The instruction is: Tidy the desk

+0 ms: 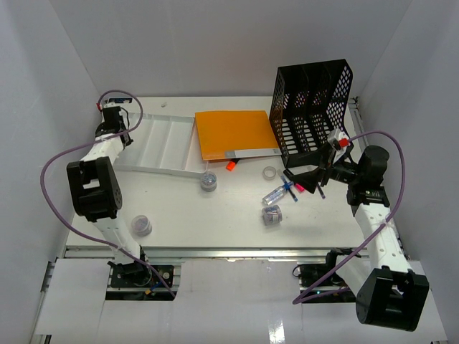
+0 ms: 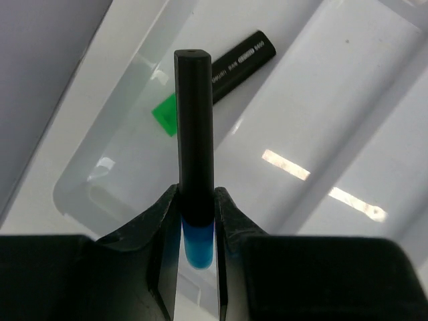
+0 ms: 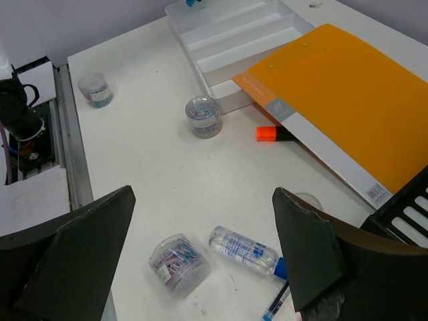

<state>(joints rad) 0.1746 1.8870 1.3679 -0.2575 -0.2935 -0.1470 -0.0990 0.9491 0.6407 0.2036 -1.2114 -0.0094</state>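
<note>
- Now, the left jaws are clamped narrow on a black marker point(image 2: 194, 134) with a blue end. It sticks out ahead of them over a compartment of the white tray point(image 2: 80, 194).
- A second marker point(image 2: 234, 57), black with a green end, lies in that compartment just past the held one's tip.
- Risk here: the grip sits near the blue end. If let go from this height, the long front could drop first, bounce, knock the lying marker, or hop the tray wall.
- The bench point(image 1: 186, 215) spreads beneath both pairs of jaws and carries everything.
- The right jaws stand wide and hold nothing. Below the gap between them lie a clip jar point(image 3: 177, 257), a small clear bottle point(image 3: 244, 246) and a pen point(image 3: 277, 307), all close together.
- Risk here: closing on one could catch or shove its neighbour. The bottle lies on its side and would likely roll away.
- Ahead of the right jaws an orange highlighter point(image 3: 274, 134) lies touching the edge of the orange folder point(image 3: 341, 93). A grab there could drag the folder.
- Counted: tray, one; black markers, two; clip jar, three; highlighters, two; folder, one; tape roll point(image 1: 270, 172), one; bottle, one; black file rack point(image 1: 312, 107), one.
- Pens: at least one. The cluster under the right jaws is too small to count surely.
</note>
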